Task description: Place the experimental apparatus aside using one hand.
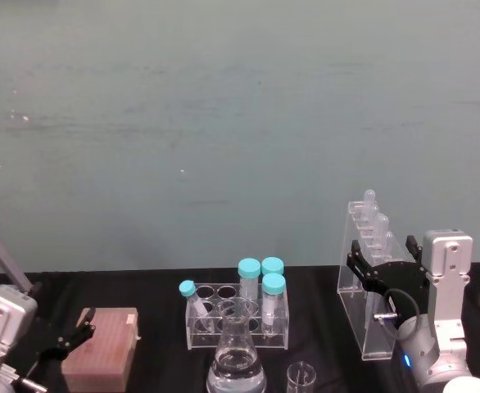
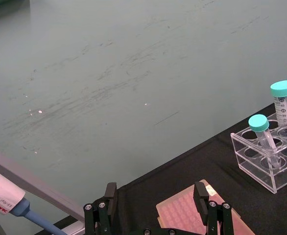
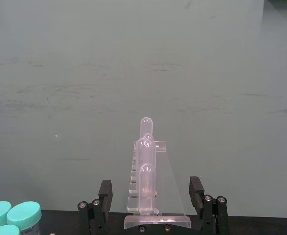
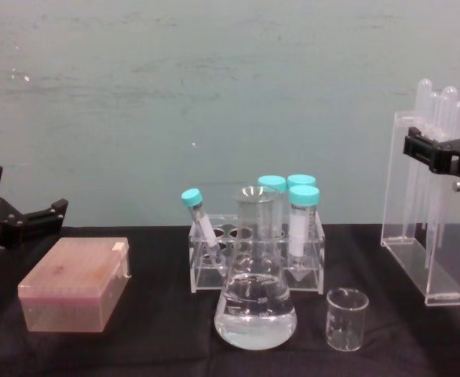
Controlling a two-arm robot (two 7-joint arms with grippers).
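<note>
Am holding black flat two-finger right gripper (image 1: 383, 247) raised on round silver wrist (image 1: 418, 342), fingers standing apart; black left gripper (image 4: 24, 192) sitting low, fingers parted.

Bare black worktop (image 4: 159, 334) lies open between the pink tip box (image 4: 74, 284) and the conical flask (image 4: 255, 306), which crowds the middle with the small beaker (image 4: 347, 318) and capped-tube rack (image 4: 204, 273); the tall acrylic rack (image 4: 418, 236) blocks the right.
</note>
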